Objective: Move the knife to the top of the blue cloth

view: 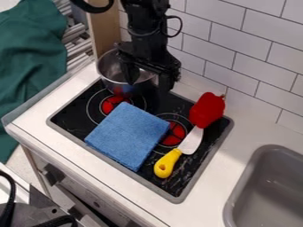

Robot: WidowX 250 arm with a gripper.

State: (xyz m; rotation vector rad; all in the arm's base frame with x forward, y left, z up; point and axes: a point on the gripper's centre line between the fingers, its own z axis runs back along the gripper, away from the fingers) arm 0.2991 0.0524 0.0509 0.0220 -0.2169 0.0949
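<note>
Claw (149, 86) open, fingers apart, at metal pot (109, 66), hiding part of it. Blue cloth (127, 135) below claw in view, flat on stove (87, 84), covering parts of both red-lit burners. Knife (190, 142) well apart from claw, lower right in view, beside cloth; tip hidden at red pepper (207, 111). Sink (267, 186) cut off at right edge.
</note>
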